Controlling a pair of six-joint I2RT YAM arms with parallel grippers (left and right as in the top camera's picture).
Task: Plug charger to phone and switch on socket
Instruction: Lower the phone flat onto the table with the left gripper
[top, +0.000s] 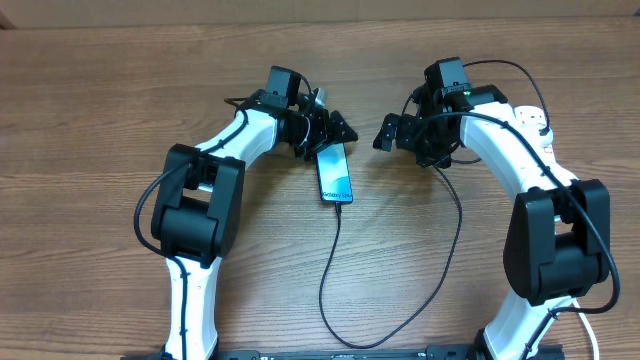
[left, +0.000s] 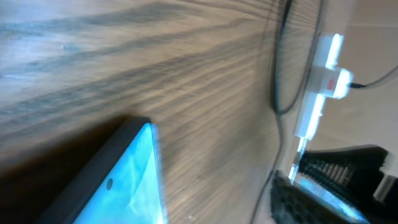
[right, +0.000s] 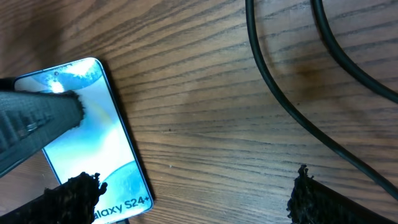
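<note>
Overhead view. The phone lies flat on the table, screen lit blue. It sits just off centre toward 12 o'clock, with its long axis running roughly 12 to 6.

The charger meets the phone's 6 o'clock end. From there the black cable runs toward 6 o'clock, loops near the table's front edge, then climbs toward 1 o'clock and passes under the right arm. Its plug end is hidden. The connector tip is too small to confirm that it is fully seated.

The socket is at 2 o'clock on the table, mostly covered by the right arm in the overhead view. The left wrist view shows it as a white strip with a red switch. Whether the switch is on or off cannot be told.

Left end effector: at the phone's 12 o'clock end, fingers spread apart and holding nothing. In the left wrist view the one visible finger stands clear of the phone's edge. In the right wrist view another finger overlaps the screen's top corner; I cannot tell whether it touches.

Right end effector: at 3 o'clock of the phone's top end and near it, not touching. Fingers are wide apart and empty, with bare table between them in the right wrist view.
</note>
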